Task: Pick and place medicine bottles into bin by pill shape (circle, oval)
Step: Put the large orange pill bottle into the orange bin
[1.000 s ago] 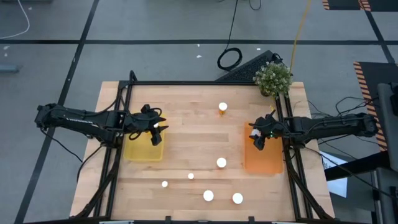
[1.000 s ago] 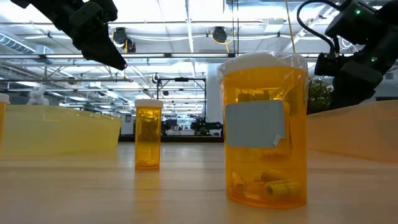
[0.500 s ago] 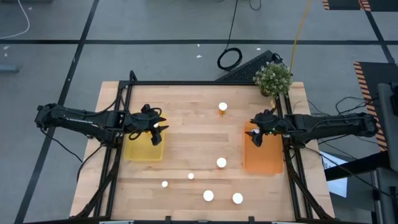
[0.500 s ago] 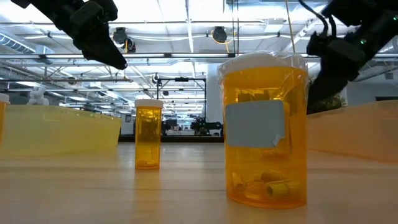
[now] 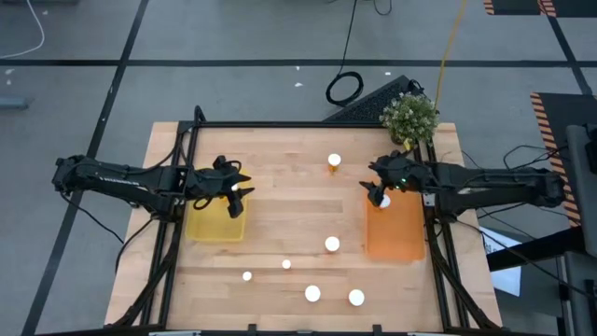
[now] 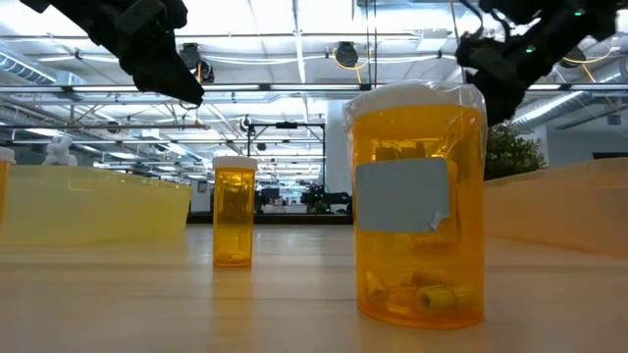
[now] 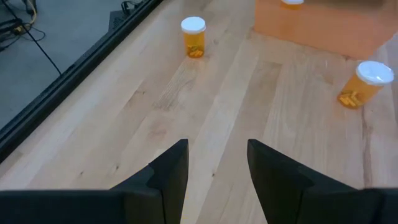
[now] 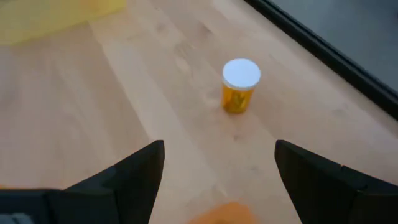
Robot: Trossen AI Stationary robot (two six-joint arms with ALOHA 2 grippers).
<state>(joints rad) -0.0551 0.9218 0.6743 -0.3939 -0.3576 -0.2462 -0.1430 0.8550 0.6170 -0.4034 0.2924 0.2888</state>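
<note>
My right pincer hangs over the far left corner of the orange bin, with its two fingers wide apart and nothing between them. In my right wrist view I see past them one medicine bottle that stands upright on the wood, apart from the pincer. From above this bottle is at the far middle of the tabletop, to the left of my right pincer. A white cap shows inside the orange bin, just beside my right pincer.

My left pincer is above the far right part of the yellow bin on the left side. Its fingers are also apart and empty. Past them I see two bottles standing on the wood: the far one again, and one with a wider cap near the orange bin's edge.

The other bottles stand in the middle and near part of the tabletop. One is just left of the orange bin, two small ones are nearer, and two with wider caps are by the near edge. In the low view one big bottle is close to the camera and shows oval pills at its bottom.

A small green plant stands at the far right corner.
</note>
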